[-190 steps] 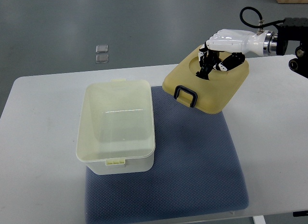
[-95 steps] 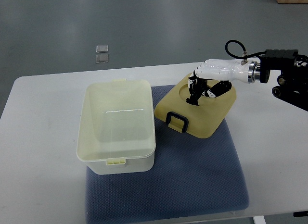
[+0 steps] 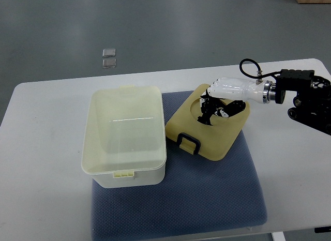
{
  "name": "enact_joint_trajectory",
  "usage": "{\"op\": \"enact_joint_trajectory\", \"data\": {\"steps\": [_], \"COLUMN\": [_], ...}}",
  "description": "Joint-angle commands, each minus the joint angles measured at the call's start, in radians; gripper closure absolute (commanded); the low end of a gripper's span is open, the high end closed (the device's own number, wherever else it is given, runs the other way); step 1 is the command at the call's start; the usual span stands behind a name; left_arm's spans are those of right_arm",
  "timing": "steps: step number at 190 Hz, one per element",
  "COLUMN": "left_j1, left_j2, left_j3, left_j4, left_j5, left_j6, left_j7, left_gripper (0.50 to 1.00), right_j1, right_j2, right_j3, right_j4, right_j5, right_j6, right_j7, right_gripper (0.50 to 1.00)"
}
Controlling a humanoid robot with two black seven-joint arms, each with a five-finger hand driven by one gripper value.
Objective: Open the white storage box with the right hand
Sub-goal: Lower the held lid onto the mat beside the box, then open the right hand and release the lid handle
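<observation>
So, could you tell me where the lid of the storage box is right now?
In the top view the lid lies right of the open white storage box, on the blue mat, with the right hand gripping its far part.

one steep overhead view, table [image 3: 46,127] mid-distance

My right hand [image 3: 220,99] grips the lid [image 3: 208,124] over the blue mat [image 3: 207,199], beside the open storage box [image 3: 125,136].

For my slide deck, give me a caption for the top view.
Right hand grips the lid on the mat beside the open white storage box.
</observation>
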Motion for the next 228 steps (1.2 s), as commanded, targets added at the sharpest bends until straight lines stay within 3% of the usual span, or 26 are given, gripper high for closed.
{"op": "enact_joint_trajectory", "data": {"steps": [1, 53, 155, 188, 210, 228], "left_j1": [0.000, 0.000, 0.000, 0.000, 0.000, 0.000], "left_j2": [0.000, 0.000, 0.000, 0.000, 0.000, 0.000], "left_j3": [0.000, 0.000, 0.000, 0.000, 0.000, 0.000], "left_j4": [0.000, 0.000, 0.000, 0.000, 0.000, 0.000], "left_j5": [0.000, 0.000, 0.000, 0.000, 0.000, 0.000], "left_j6": [0.000, 0.000, 0.000, -0.001, 0.000, -0.001], "left_j7": [0.000, 0.000, 0.000, 0.000, 0.000, 0.000], "left_gripper": [0.500, 0.500, 0.500, 0.500, 0.500, 0.500], "right_j1": [-0.003, -0.002, -0.011, -0.065, -0.100, -0.118], "right_j2": [0.005, -0.001, -0.004, 0.018, 0.114, 0.163], "right_j3": [0.002, 0.015, 0.093, 0.186, 0.260, 0.308], "right_j4": [-0.001, 0.001, -0.002, -0.030, -0.108, -0.163], "right_j5": [0.007, 0.020, 0.460, 0.713, 0.879, 0.958], "right_j6": [0.001, 0.007, 0.063, 0.159, 0.231, 0.240], "right_j7": [0.000, 0.000, 0.000, 0.000, 0.000, 0.000], "right_gripper": [0.640, 0.579, 0.576, 0.579, 0.579, 0.579]}}
